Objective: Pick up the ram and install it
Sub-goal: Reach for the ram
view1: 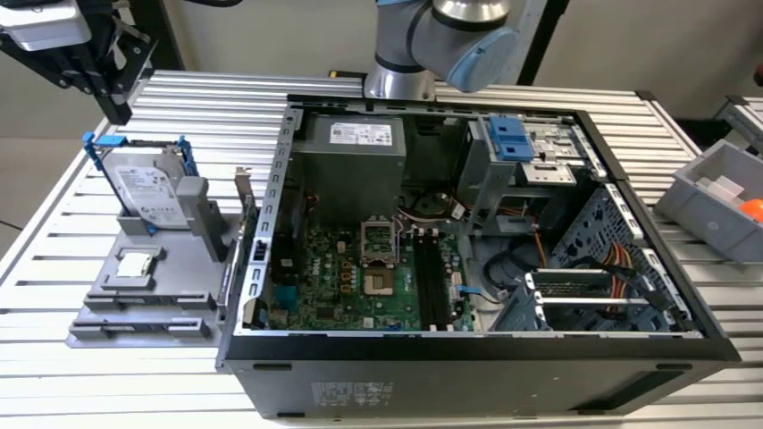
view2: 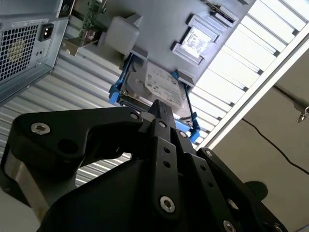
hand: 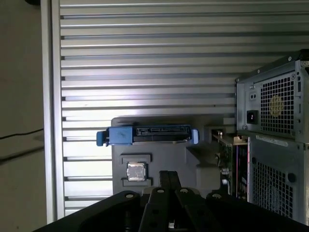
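Note:
The ram (view1: 245, 211) is a thin dark stick in a long low holder at the grey fixture's (view1: 143, 299) front. An expansion card appears in both wrist views as a green board edge (hand: 225, 155) (view2: 90, 13) beside the open computer case. My gripper (view1: 121, 114) hangs at the exterior view's upper left, above and behind the fixture and well apart from the ram. Its black fingers (hand: 164, 178) (view2: 161, 110) are shut with nothing between them. Inside the case, long black slots (view1: 435, 279) lie on the green motherboard (view1: 346, 277).
A silver hard drive in a blue frame (view1: 148, 185) stands on the fixture, with a small square silver chip (view1: 134, 264) in front of it. A grey bin (view1: 713, 198) sits at the exterior view's right. The arm's base (view1: 412, 45) rises behind the case on the slatted table (view1: 71, 384).

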Robot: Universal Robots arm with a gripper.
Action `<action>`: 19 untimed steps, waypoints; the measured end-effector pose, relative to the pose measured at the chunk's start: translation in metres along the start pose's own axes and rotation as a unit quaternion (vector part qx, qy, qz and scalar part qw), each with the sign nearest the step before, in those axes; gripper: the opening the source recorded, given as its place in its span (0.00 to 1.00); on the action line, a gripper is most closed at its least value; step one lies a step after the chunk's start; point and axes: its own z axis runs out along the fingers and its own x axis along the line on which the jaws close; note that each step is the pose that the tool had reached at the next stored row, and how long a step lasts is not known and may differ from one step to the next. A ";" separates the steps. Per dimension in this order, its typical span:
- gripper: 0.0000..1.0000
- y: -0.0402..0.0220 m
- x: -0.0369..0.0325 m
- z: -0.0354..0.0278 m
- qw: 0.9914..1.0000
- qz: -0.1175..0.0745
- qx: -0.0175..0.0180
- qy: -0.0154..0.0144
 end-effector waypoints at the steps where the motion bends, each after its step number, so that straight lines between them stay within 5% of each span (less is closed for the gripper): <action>1: 0.00 0.0000 0.0000 -0.0001 1.000 0.000 0.000 0.000; 9: 0.00 -0.0017 0.0000 -0.0001 1.000 0.000 0.000 0.000; 19: 0.00 -0.0139 -0.0008 -0.0007 1.000 0.000 0.000 0.002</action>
